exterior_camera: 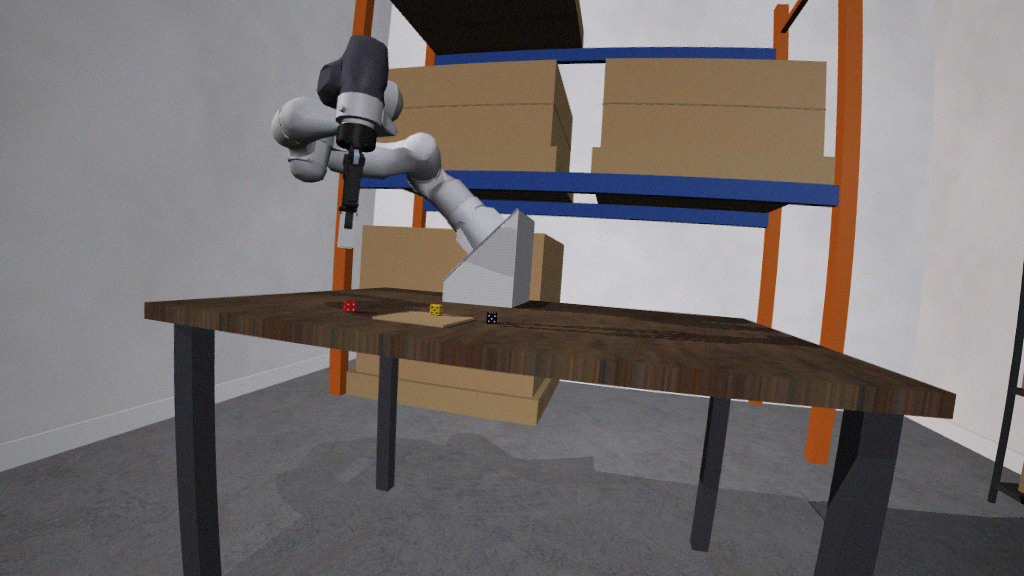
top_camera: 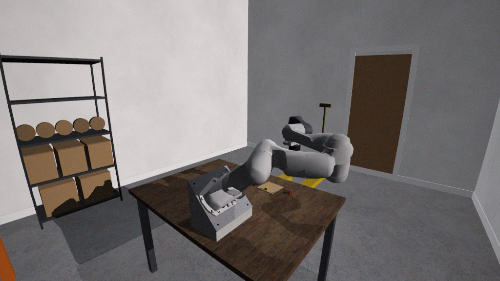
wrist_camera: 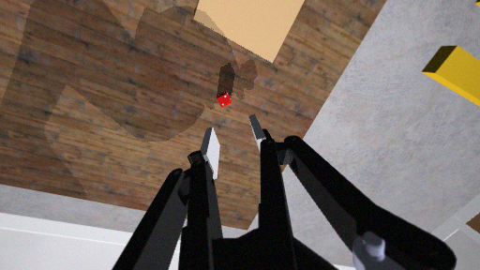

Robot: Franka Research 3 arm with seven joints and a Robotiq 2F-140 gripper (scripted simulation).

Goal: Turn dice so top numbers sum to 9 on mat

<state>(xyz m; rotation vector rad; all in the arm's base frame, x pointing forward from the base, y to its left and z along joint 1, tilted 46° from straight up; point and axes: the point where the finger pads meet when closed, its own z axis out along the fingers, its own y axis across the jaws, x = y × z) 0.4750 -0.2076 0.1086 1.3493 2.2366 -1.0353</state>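
Observation:
My gripper (exterior_camera: 348, 220) (wrist_camera: 233, 131) points down, open and empty, well above the red die; the arm hides it in the top view. The red die (top_camera: 290, 192) (exterior_camera: 349, 306) (wrist_camera: 224, 99) lies on the table, off the mat. Its upper face seems to show two pips in the wrist view. The yellow die (top_camera: 265, 188) (exterior_camera: 435, 309) sits on the tan mat (top_camera: 275, 187) (exterior_camera: 411, 319) (wrist_camera: 253, 23), near one edge. The black die (exterior_camera: 491, 317) lies on the table beside the mat, hidden in the top view. The yellow and black dice's top numbers are too small to read.
The wooden table (top_camera: 297, 241) (exterior_camera: 644, 351) (wrist_camera: 155, 164) carries the arm's grey angled base (top_camera: 218, 223) (exterior_camera: 494, 275). The table edge runs to the right of the red die in the wrist view. Shelves with boxes stand away from the table.

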